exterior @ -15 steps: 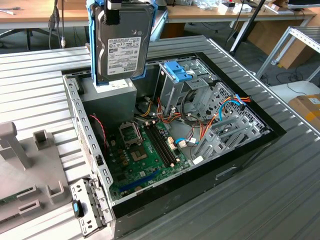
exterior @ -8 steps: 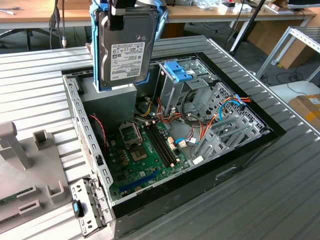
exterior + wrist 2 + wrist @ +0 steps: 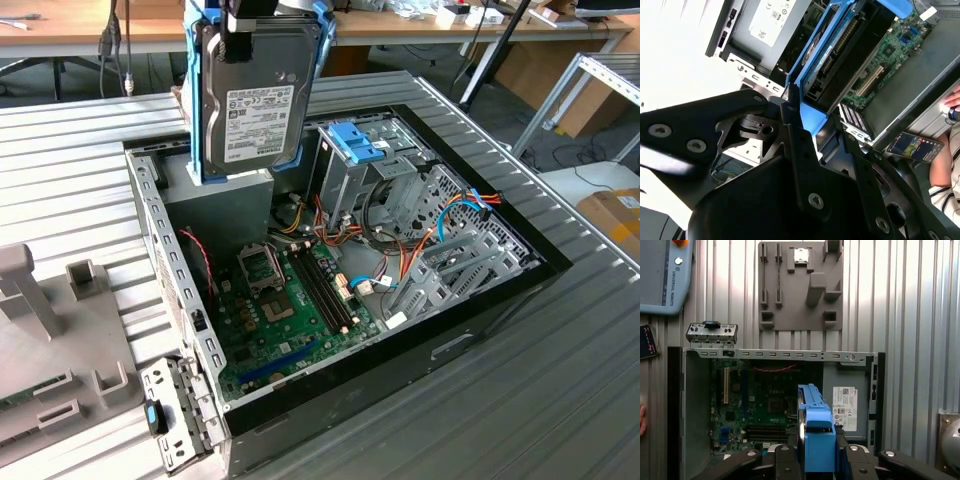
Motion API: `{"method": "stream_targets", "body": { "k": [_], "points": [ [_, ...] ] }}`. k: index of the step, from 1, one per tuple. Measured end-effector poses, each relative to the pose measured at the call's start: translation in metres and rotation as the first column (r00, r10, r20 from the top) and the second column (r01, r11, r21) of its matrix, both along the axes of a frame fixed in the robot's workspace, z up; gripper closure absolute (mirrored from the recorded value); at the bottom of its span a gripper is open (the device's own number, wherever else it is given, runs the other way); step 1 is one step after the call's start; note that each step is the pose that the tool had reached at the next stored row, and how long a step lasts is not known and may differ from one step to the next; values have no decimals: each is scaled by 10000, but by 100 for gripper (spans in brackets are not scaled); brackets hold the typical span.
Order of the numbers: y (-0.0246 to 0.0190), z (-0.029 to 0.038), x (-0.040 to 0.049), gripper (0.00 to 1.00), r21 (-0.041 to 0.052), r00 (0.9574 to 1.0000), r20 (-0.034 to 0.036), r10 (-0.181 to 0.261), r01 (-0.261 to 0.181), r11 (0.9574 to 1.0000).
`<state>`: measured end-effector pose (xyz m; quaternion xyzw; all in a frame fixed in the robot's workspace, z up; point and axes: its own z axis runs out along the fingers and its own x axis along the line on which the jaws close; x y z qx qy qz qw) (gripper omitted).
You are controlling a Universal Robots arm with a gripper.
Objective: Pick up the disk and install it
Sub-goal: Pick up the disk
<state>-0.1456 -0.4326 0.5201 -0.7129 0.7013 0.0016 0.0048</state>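
Where the black metal gripper [image 3: 817, 454] is clenched on it, the disk [image 3: 255, 100] hangs upright over the open computer case [image 3: 480, 330]. It has a flat grey metal face with a white label and a glossy bright blue plastic frame. Beneath the gripper lie a green motherboard [image 3: 290, 310] and a ribbed metal table [image 3: 80, 140]. The first wrist view shows the disk edge-on, with a grey moulded fixture plate [image 3: 800, 290] beyond the case. The second wrist view adds a person's hand [image 3: 953, 100] and a phone [image 3: 912, 146].
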Motion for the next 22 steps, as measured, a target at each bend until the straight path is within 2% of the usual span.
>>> {"method": "stream_targets", "body": {
  "k": [8,13,22],
  "points": [
    [0,0,131,63,0,10000,0,0,0,10000],
    [0,0,178,63,0,10000,0,0,0,10000],
    [-4,0,195,63,1,10000,0,0,0,10000]
  ]
}}
